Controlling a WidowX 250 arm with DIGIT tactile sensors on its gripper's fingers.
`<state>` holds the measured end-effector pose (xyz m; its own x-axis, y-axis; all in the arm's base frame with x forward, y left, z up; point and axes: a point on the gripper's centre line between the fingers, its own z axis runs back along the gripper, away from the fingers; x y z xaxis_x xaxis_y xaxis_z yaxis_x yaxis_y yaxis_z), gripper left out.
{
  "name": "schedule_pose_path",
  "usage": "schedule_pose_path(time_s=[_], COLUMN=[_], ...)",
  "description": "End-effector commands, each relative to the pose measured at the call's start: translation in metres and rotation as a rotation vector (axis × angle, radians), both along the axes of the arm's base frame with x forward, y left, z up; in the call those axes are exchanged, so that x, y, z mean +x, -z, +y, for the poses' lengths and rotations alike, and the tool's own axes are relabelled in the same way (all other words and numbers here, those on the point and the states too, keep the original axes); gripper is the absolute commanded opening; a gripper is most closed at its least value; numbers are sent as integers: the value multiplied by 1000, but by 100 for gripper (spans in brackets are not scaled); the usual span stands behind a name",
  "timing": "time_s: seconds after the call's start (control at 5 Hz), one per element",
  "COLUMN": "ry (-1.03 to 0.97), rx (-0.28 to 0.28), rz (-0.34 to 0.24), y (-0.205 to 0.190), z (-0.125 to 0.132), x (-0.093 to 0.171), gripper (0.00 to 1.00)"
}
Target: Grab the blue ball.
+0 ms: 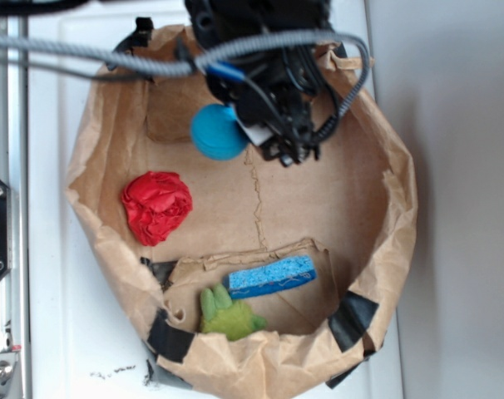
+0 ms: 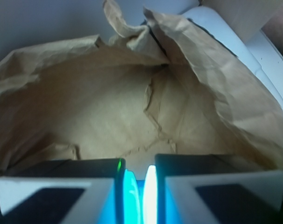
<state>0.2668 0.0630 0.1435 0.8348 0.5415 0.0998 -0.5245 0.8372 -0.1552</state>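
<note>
We are looking down into a crumpled brown paper bag point(image 1: 385, 216) that is sitting open on a white bench point(image 1: 61, 332), its rim rolled down and patched with black tape point(image 1: 169, 337). Our end effector point(image 1: 289, 145) is hanging over the far part of the bag's floor, trailing a braided grey cable point(image 1: 111, 58) across the rim. The blue ball point(image 1: 217, 131) is lying just beside the end effector's black body on its left in the exterior view, touching or overlapping it there; from that angle alone we cannot tell whether the fingers are reaching around it. In the wrist view a glowing teal sliver of the blue ball point(image 2: 132, 196) is showing in the narrow gap between the two fingers point(image 2: 85, 186), which are standing close together on either side of it, so we are reading the end effector as clenched on the ball. Beyond the fingers that view is showing the bag's wrinkled inside and rim, with some of the surroundings outside it. A red wrinkled wad point(image 1: 156, 206) is resting on the bag's floor near the left wall, well apart from the ball. Nearer the front rim, a flat blue sponge point(image 1: 273, 276) is lying on a folded flap of paper, and a green plush toy point(image 1: 227, 314) is sitting just below it against the front wall.
</note>
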Motion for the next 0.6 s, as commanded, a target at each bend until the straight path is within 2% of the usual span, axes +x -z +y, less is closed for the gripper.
schedule_pose_path(time_s=[0.0, 0.2, 0.4], ry=[30, 36, 87], rx=[-18, -13, 83], rz=[-90, -85, -178], y=[-29, -27, -21], z=[18, 17, 13], x=[-4, -4, -5], gripper=[0, 0, 41])
